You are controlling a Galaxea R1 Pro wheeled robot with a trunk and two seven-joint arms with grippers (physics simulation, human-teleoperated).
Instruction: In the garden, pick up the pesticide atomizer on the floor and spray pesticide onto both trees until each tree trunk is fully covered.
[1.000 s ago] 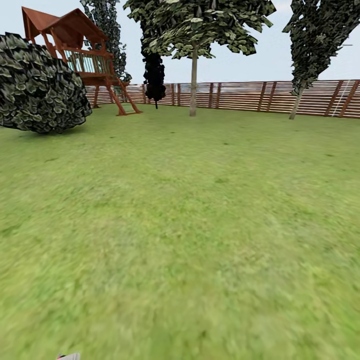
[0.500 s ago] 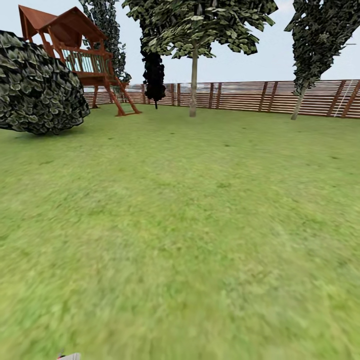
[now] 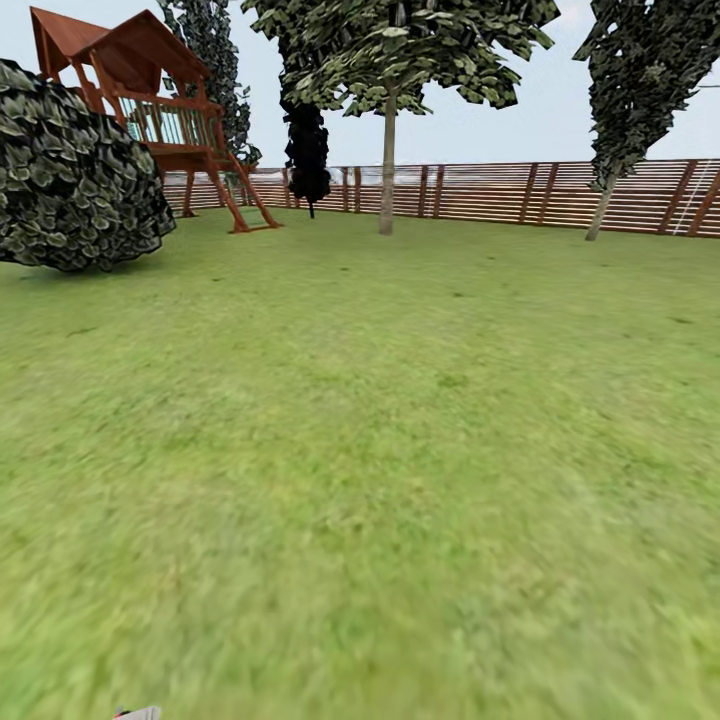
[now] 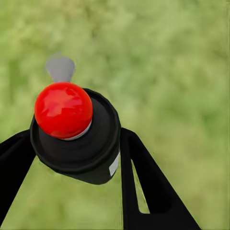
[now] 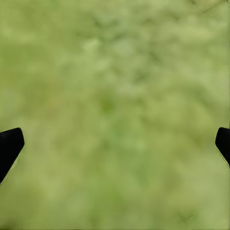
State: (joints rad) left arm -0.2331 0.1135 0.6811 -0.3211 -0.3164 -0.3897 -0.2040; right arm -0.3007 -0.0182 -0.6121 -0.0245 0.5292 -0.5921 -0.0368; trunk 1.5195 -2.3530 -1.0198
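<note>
A: What's nearest?

B: The left gripper, its black fingers pinching the pesticide atomizer: a black cylindrical body with a glossy red ball top and a small grey nozzle. A grey sliver of it shows at the head view's lower edge. The right gripper hangs spread wide over blurred grass, nothing between its tips.

A: And ahead?

B: Open lawn, soft and mottled green (nothing lies on it on the way). On the left sits a rounded, leafy bush; behind it, a red-brown wooden play tower with a pitched roof.

A: The trees?

B: Well off, near the brown slatted fence: one with a thin, pale, straight trunk mid-view, another with a leaning trunk to the right. A dark narrow tree stands between tower and first trunk.
</note>
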